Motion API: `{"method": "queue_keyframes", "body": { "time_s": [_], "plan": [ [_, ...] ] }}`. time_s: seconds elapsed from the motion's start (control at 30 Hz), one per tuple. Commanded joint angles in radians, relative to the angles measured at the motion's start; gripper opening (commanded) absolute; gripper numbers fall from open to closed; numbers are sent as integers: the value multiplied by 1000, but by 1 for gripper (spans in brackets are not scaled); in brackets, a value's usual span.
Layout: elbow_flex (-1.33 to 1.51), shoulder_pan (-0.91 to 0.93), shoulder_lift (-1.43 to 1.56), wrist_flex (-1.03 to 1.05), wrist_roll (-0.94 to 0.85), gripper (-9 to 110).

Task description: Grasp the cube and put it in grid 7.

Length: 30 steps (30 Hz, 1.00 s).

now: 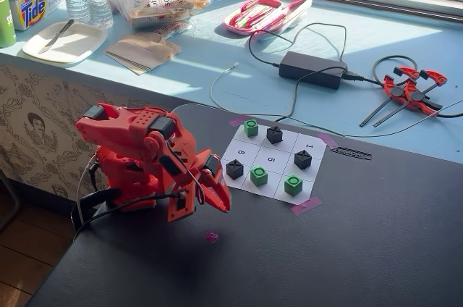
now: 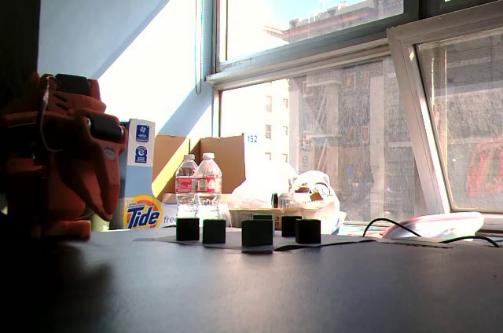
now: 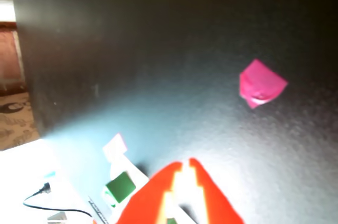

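Black tabletop (image 1: 376, 249) fills the foreground beside a sunlit pale blue counter (image 1: 217, 68) under a window. Folded low over it, the red arm (image 1: 145, 158) points its gripper (image 1: 217, 204) down at bare surface; in the wrist view the two red fingertips (image 3: 198, 182) sit nearly together with only a thin slit between them, holding nothing. Just past the tips lies a small pink tape scrap (image 1: 211, 237). Further off, in the fixed view from above, the white numbered sheet (image 1: 273, 158) carries six cubes. Nearest the gripper is a black cube (image 1: 234, 169), then a green cube (image 1: 258, 175) beside it and another green cube (image 1: 293, 184) at the near-right corner. A third green cube (image 1: 250, 127) stands in the far-left corner cell. Which cell is grid 7 cannot be read. Beyond, a black power brick (image 1: 311, 69) rests on the counter.
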Motion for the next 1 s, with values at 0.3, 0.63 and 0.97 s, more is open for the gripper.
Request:
{"method": "queue_keyframes", "body": {
  "time_s": [0.3, 0.63, 0.97],
  "plan": [
    [61, 15, 3, -17, 35, 0],
    [61, 17, 2, -17, 37, 0],
    [61, 17, 2, -17, 37, 0]
  ]
}}
